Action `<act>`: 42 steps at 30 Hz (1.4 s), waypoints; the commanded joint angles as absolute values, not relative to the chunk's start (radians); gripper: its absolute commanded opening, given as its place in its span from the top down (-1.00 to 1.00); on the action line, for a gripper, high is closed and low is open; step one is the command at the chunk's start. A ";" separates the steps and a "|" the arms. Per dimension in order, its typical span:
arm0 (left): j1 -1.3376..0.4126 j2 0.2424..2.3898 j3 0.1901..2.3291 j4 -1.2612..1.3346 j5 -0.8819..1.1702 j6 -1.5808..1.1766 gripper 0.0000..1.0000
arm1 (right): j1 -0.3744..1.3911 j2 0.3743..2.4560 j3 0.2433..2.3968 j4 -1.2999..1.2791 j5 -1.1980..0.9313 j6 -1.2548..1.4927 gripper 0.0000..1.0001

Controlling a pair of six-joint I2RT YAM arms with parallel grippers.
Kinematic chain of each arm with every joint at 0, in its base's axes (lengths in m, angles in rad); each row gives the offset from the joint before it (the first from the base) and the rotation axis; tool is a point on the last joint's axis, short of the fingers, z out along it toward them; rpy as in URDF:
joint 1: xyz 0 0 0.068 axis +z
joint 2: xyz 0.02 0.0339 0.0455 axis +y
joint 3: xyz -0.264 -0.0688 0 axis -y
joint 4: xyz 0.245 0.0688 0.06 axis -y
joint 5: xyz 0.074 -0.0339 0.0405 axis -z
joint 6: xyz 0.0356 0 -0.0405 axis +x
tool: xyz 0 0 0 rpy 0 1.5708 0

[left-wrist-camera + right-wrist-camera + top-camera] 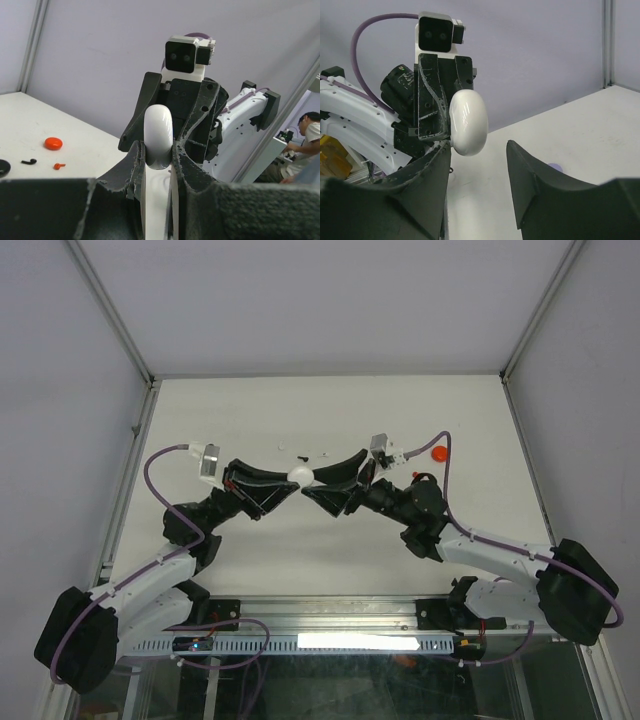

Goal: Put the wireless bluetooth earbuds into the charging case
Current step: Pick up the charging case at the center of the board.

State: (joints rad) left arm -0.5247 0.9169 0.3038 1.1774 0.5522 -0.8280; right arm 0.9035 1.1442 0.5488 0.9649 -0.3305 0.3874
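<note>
My left gripper (296, 478) is shut on a closed white charging case (298, 473), held above the table's middle. In the left wrist view the case (159, 135) stands on edge, clamped between the fingers (131, 165). My right gripper (313, 482) faces it, open, with its jaws around the case's far side. In the right wrist view the case (468, 122) sits against the left fingertip (440, 155), with a gap to the other. A black earbud (29, 161) and a red earbud (59, 165) lie on the table. Tiny buds (300, 455) show behind the grippers.
A closed red case (438, 453) lies at the back right; it also shows in the left wrist view (53, 143). A black round object (2, 167) is cut off at that view's left edge. A lavender item (555, 167) peeks past my right finger.
</note>
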 commanded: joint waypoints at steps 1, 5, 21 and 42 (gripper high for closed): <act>-0.548 0.928 0.295 1.308 0.549 -0.843 0.85 | 0.900 1.159 0.572 1.111 -0.367 0.429 0.02; -0.561 0.946 0.297 1.325 0.549 -0.845 0.85 | 0.899 1.165 0.572 1.142 -0.381 0.437 0.13; -0.572 0.842 0.298 1.088 0.538 -0.716 0.04 | 0.802 1.112 0.586 1.030 -0.571 0.454 1.00; -0.571 0.795 0.573 0.468 0.701 -0.392 -0.32 | 0.725 1.053 0.903 0.122 -0.886 0.073 1.00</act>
